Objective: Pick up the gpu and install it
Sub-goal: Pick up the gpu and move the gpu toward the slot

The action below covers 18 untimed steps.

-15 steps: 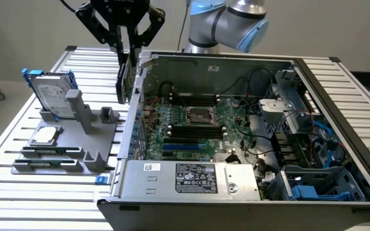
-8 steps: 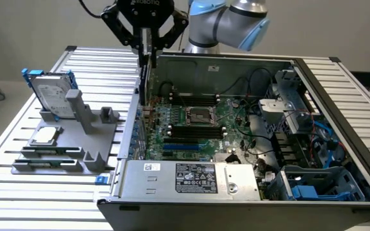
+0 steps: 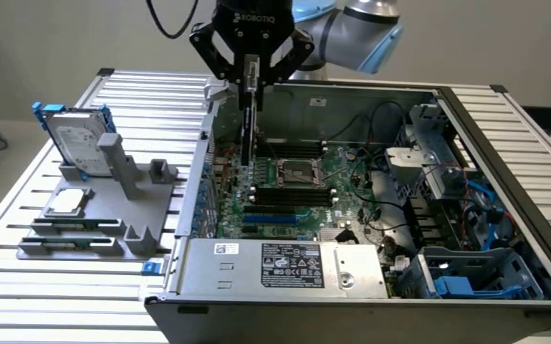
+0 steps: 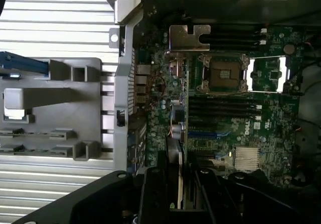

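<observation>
One gripper (image 3: 252, 79) is clamping the gpu (image 3: 247, 125) between its fingers | card is hanging edge-on, its long axis running upright, lower end pointing down at the green motherboard (image 3: 299, 197) | it is sitting inside the open computer case (image 3: 285, 104), close to the wall on the exterior view's left | contact with the board: cannot tell | hard drive (image 3: 77, 140) is standing on the gray stand (image 3: 94, 211) outside the case

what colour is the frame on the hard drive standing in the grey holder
Blue frame around the silver hard drive, clearest in the exterior view.

Robotics lab: slatted aluminium table (image 3: 65, 304), opened computer case (image 3: 352, 326) (grey fixture (image 3: 149, 192) alongside).
</observation>
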{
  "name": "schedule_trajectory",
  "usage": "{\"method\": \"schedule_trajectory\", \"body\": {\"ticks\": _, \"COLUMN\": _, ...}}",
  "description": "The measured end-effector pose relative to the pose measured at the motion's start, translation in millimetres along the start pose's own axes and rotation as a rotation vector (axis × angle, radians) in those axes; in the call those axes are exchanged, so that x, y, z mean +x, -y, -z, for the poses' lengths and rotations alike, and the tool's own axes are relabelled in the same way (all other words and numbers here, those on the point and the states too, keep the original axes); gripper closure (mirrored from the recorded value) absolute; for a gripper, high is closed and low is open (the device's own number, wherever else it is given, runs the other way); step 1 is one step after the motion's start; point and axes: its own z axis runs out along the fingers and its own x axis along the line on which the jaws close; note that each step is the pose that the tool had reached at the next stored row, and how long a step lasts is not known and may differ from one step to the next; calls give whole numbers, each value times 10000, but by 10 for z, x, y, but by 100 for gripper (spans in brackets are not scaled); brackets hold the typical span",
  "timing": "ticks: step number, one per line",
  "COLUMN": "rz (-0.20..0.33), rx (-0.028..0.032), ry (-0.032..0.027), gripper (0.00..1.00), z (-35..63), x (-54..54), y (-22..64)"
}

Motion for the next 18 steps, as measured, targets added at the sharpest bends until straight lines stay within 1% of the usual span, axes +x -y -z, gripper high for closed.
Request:
{"method": "schedule_trajectory", "body": {"ticks": 3, "rz": -33, "rx": -2, "ry": 1, "gripper": 73, "z": -50, "x": -123, "y": 3}}
{"method": "schedule_trajectory", "body": {"ticks": 13, "rz": -245, "rx": -10, "ry": 4, "gripper": 73, "z": -208, "x": -426, "y": 3}}
{"method": "schedule_trajectory", "body": {"ticks": 15, "rz": -268, "rx": -11, "ry": 5, "gripper": 73, "z": -243, "x": -466, "y": -8}}
{"method": "schedule_trajectory", "body": {"ticks": 18, "rz": -285, "rx": -12, "ry": 5, "gripper": 73, "z": -299, "x": -491, "y": -55}}
